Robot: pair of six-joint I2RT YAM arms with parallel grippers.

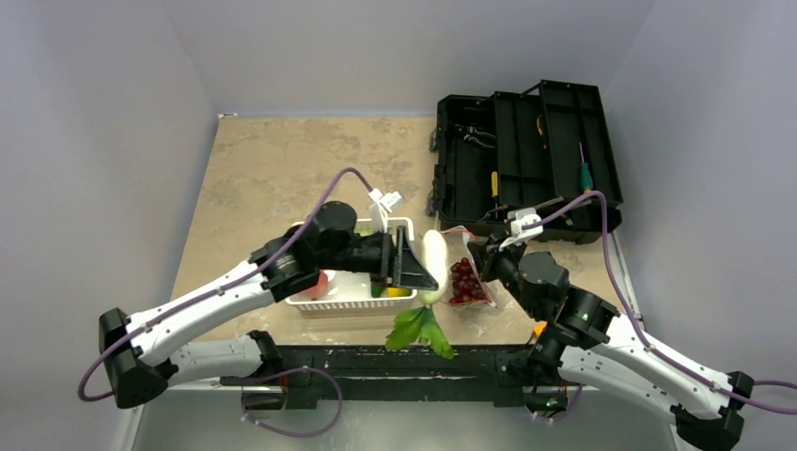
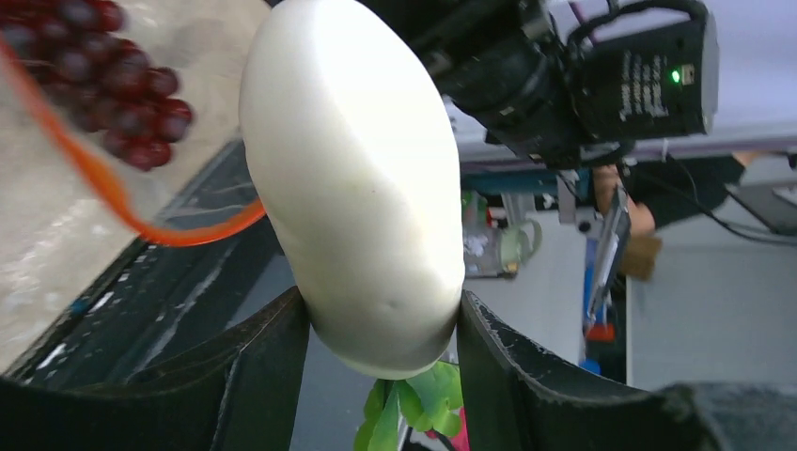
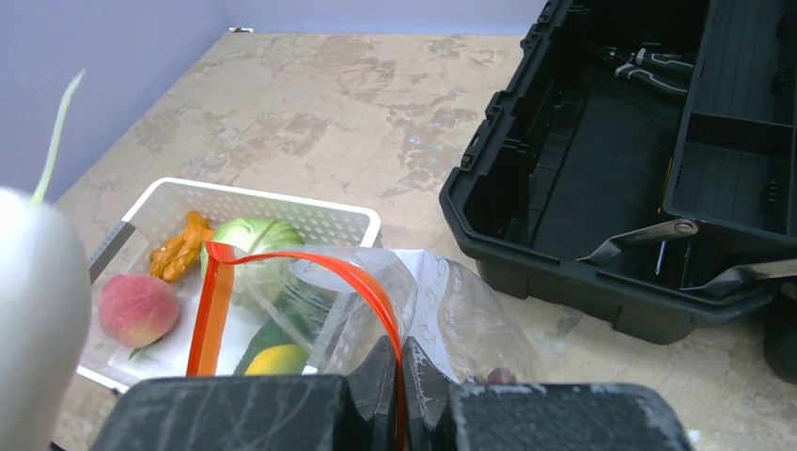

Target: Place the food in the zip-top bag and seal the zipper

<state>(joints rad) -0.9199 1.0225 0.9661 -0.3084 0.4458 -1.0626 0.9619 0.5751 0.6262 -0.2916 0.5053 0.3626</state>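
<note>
L pincer [image 2: 381,348] clamps white radish [image 2: 348,178] near leaf end, above counter [image 1: 282,169], at 9 o'clock of zip-top bag [image 3: 451,310]. R pincer [image 3: 401,376] pinched tight on zipper [image 3: 209,310] edge (grapes [image 1: 462,280] already inside). Risk: if mouth sags narrow, radish may snag rim, yank bag free.

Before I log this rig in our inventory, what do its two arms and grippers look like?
Both the left arm and right arm have white link shells, black rounded joints and a purple cable looping alongside. The left gripper and right gripper have broad black wedge-shaped fingers with a scuffed matte surface.
</note>
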